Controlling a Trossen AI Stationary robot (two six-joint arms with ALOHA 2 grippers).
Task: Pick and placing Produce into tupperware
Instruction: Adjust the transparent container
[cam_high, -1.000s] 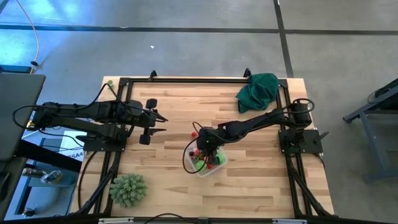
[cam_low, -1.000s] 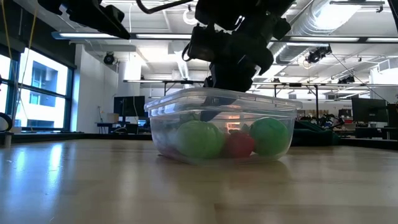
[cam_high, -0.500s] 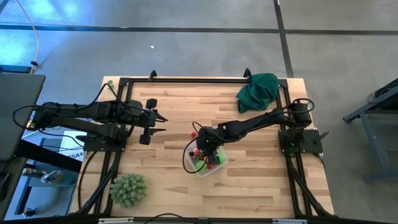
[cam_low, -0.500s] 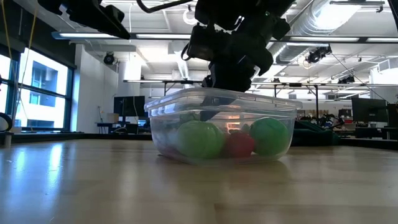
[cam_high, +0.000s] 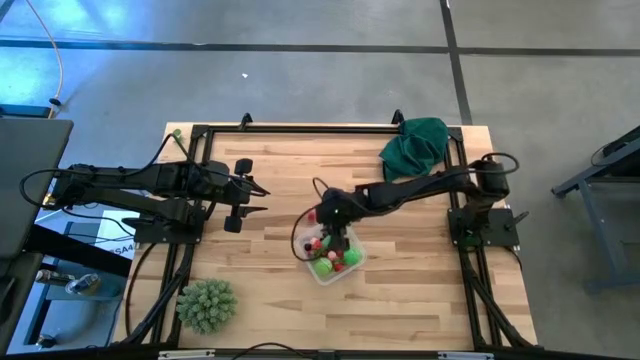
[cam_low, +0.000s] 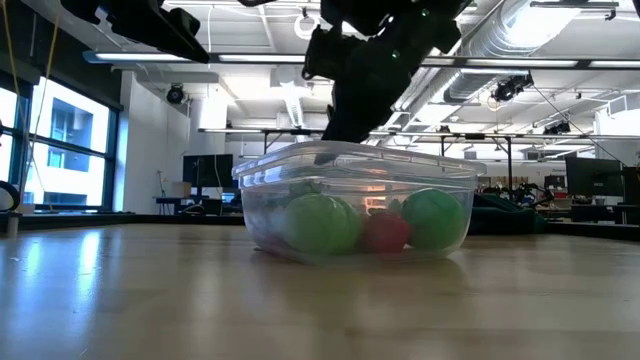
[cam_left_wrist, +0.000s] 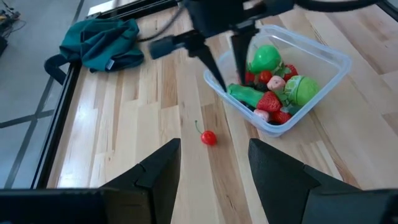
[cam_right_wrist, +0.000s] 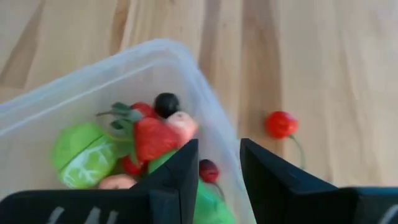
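Note:
The tupperware (cam_high: 336, 264) is a clear box standing on the wooden table, also seen in the low view (cam_low: 355, 205) and the left wrist view (cam_left_wrist: 323, 65). Inside lie bright green pieces (cam_left_wrist: 267, 57), red strawberries (cam_right_wrist: 151, 138) and a dark berry (cam_right_wrist: 166, 102). One red cherry (cam_left_wrist: 208, 137) lies on the table just outside the box, also in the right wrist view (cam_right_wrist: 280, 124). My right gripper (cam_high: 338, 236) hangs open over the box's far side, one finger inside (cam_left_wrist: 239, 53) and one outside (cam_left_wrist: 211, 65). My left gripper (cam_high: 244, 196) waits open near the table's left side.
A dark green cloth (cam_high: 414, 146) is bunched at the table's far right corner. A spiky pale-green ball (cam_high: 207, 305) sits near the near-left corner. Bare wood stretches between the left gripper and the box. Black frame rails (cam_high: 300, 128) run along the table's edges.
My right gripper has risen out of the tupperware and drawn back a little toward the table's far edge; it now stands above the box's rim rather than down among the produce. The box and its contents have stayed put.

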